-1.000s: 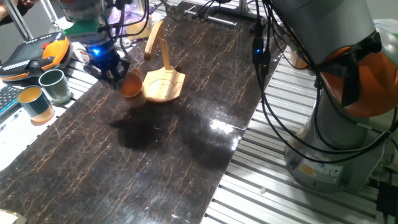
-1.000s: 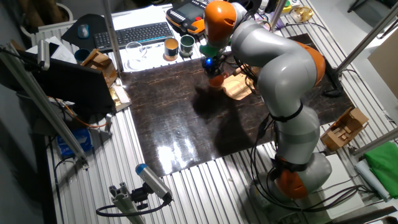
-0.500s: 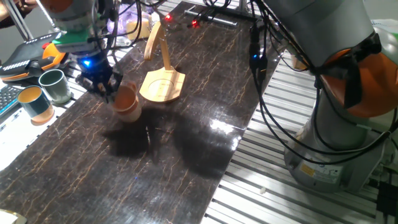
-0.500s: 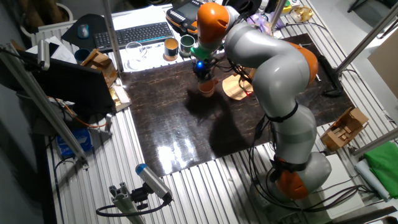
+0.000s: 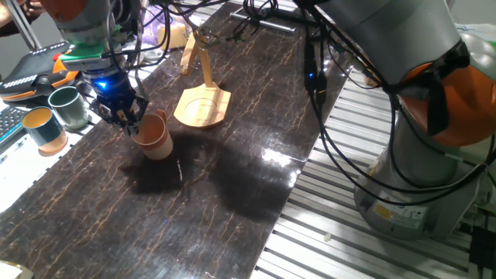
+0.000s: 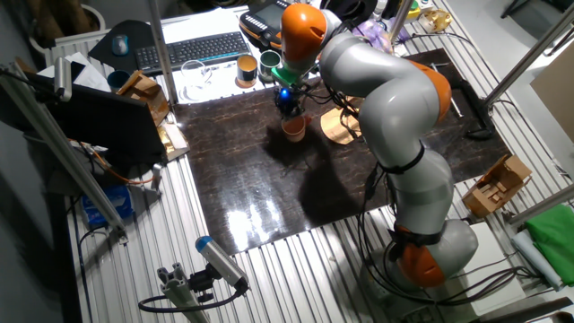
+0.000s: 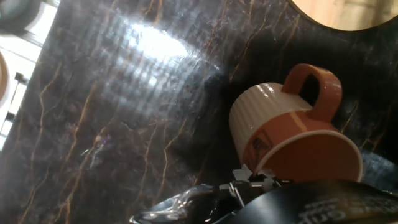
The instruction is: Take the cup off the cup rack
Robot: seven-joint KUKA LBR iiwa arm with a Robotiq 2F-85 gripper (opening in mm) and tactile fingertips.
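The salmon-pink cup stands upright, low over the dark tabletop, to the left of the cup rack and apart from it. My gripper is shut on the cup's rim on its left side. I cannot tell whether the cup touches the table. In the other fixed view the cup hangs under my gripper, left of the rack. The hand view shows the cup with its handle pointing away, pinched at its near rim by my gripper. The rack's base peeks in at the top right.
A dark green cup and a teal cup with a tan inside stand at the table's left edge. An orange-and-black pendant and a keyboard lie beyond them. Cables hang over the table's right edge.
My gripper has carried the cup away from the rack, leftward and toward the front of the table, and lowered it. The rack has stayed in place.
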